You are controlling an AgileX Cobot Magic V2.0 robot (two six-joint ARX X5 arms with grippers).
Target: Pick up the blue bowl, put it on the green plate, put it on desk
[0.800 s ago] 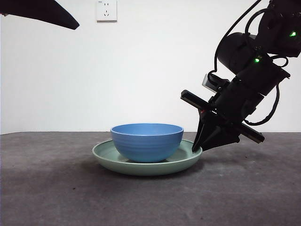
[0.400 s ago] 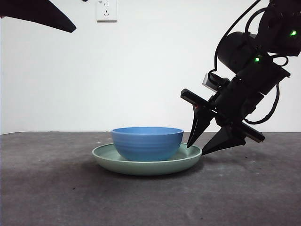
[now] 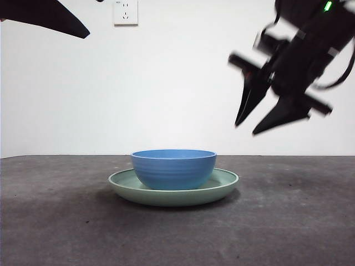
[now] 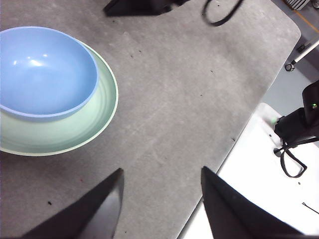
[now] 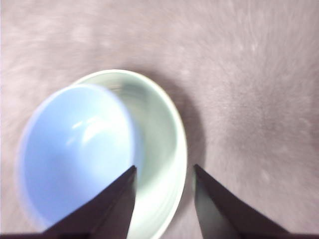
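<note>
Right gripper (image 3: 259, 123) had risen since the earlier frames: a second before, its jaws were pinched on the near edge of the green plate (image 3: 173, 190); half a second before, they had spread beside that rim; now they hung high above and off to one side, blurred with motion, parted wide and holding nothing. Blue bowl (image 3: 173, 168) sat upright in the plate, off-centre, crowding the rim farther from the right gripper's fingertips, and both rested on the desk (image 3: 61, 221). Plate showed no shift across the three front frames; bowl settled slightly between the first and second, then stayed still. Right wrist view looked down between its own spread jaws onto the plate's bare crescent (image 5: 159, 149) and the bowl (image 5: 75, 149) beyond it. Left gripper (image 4: 159, 199) waited well apart from the dishes, jaws wide and empty, with the plate (image 4: 102, 119) and bowl (image 4: 45, 69) off beyond one fingertip. Judged the placing done and the step in hand a retreat. To do it well: keep the lift steep until the fingertips clear the plate's rim, hold the jaws apart so nothing snags, and swing away from the bowl, not across it. A low sideways sweep could clip the rim and skid the stack.
</note>
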